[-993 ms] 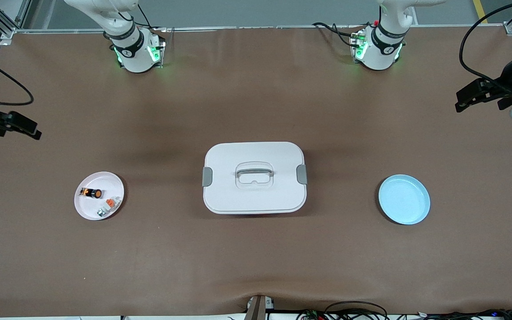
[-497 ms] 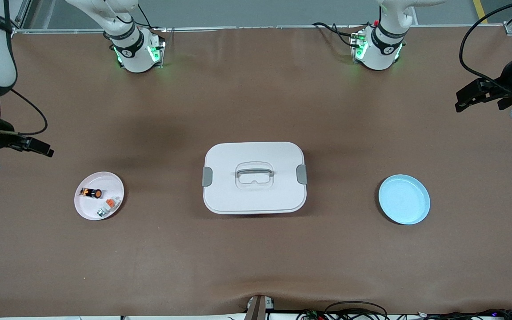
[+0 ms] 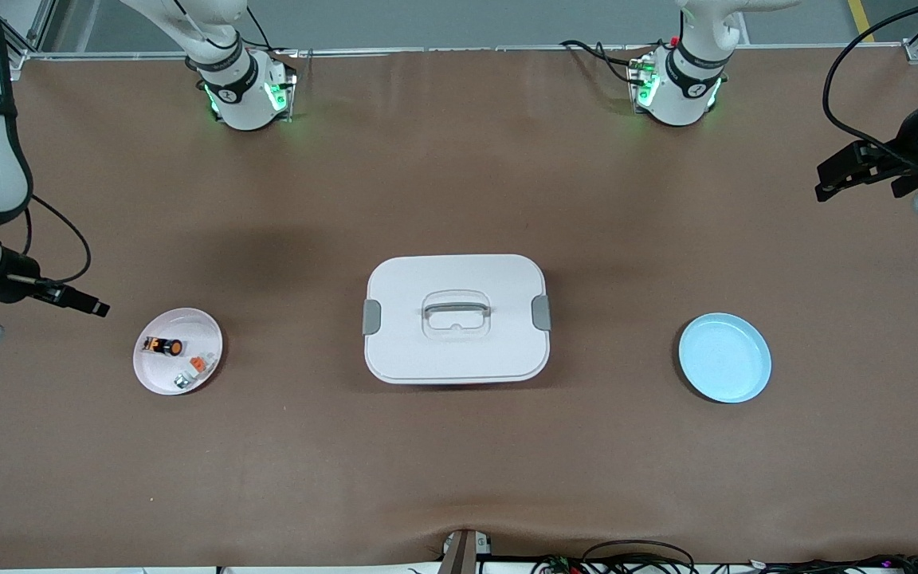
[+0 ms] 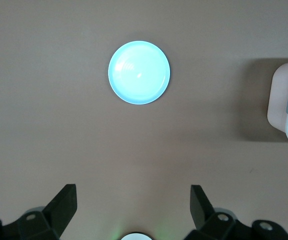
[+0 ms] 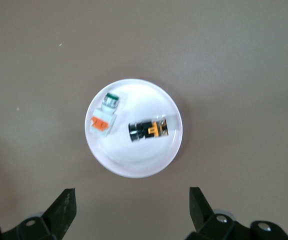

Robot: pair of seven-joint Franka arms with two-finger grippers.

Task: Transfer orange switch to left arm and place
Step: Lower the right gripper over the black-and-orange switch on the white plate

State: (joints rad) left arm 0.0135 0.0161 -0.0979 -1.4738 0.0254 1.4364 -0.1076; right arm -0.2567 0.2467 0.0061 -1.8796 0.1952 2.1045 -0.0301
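Overhead table scene: white box (image 3: 456,319) sits mid-table. Orange switch (image 3: 164,346) lies on a white plate (image 3: 158,377) toward the right arm's end, beside a small white-grey part (image 3: 194,368). Right gripper (image 5: 131,212) hangs over bare table near that plate, fingers spread, empty. Left gripper (image 4: 134,210) waits, released, near the blue plate (image 3: 724,357).
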